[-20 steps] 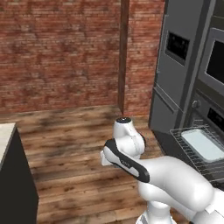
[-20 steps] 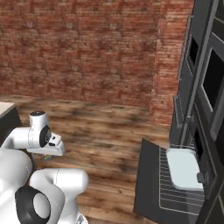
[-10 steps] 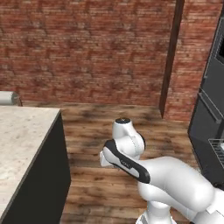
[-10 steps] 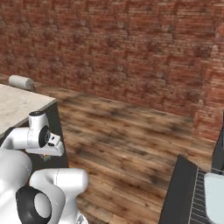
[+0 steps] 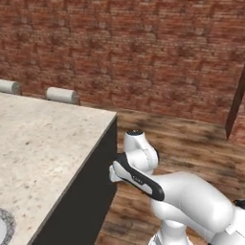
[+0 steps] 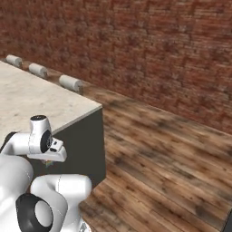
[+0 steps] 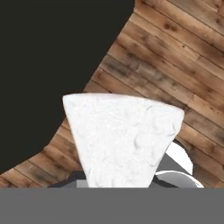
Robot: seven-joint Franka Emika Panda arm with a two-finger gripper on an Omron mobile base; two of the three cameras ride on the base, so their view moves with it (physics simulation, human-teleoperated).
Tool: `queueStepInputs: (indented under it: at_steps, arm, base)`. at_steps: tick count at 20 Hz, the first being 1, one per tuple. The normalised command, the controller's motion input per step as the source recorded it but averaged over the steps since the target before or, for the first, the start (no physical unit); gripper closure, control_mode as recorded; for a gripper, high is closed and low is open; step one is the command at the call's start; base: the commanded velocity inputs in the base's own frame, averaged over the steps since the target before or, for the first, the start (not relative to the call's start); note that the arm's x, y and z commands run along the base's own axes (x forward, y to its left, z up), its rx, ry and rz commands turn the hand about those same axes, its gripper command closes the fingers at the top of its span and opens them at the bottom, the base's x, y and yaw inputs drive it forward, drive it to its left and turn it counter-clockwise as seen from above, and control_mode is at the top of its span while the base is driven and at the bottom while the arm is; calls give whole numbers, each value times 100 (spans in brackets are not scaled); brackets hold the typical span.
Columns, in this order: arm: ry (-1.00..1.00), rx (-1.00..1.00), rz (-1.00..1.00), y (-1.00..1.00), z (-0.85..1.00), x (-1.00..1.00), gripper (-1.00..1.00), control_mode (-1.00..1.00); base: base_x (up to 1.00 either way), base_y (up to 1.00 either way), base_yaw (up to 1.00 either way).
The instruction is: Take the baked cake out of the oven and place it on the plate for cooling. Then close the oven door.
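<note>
Tabletop [image 5: 43, 143] sits left of the arm [image 5: 143, 177], its far right corner just beyond the arm's wrist. Three rolls [image 6: 70, 83] lie in a row along the tabletop's far edge. Brick wall [image 5: 143, 52] stands behind everything; plank floor [image 6: 158, 149] runs from the wall to the base, right of the tabletop. Plate rim [image 5: 5, 228] at the tabletop's near left (mostly cut off). In the hand view, the cake [image 7: 122, 138] sits just ahead of the camera, floor and the tabletop's side panel [image 7: 48, 65] beyond it.

Cake [image 7: 124, 140] whitish, mottled; counter [image 5: 43, 143] beige speckled; wall [image 5: 143, 52] red brick; floor [image 6: 167, 154] brown wood.
</note>
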Motion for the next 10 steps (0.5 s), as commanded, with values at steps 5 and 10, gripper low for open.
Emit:
queueStepInputs:
  at_steps: [5,10]
  arm:
    - [0,0,0,0,0,0,100,100]
    - [0,0,0,0,0,0,100,100]
  base:
    - [0,42,64]
    - [2,35,64]
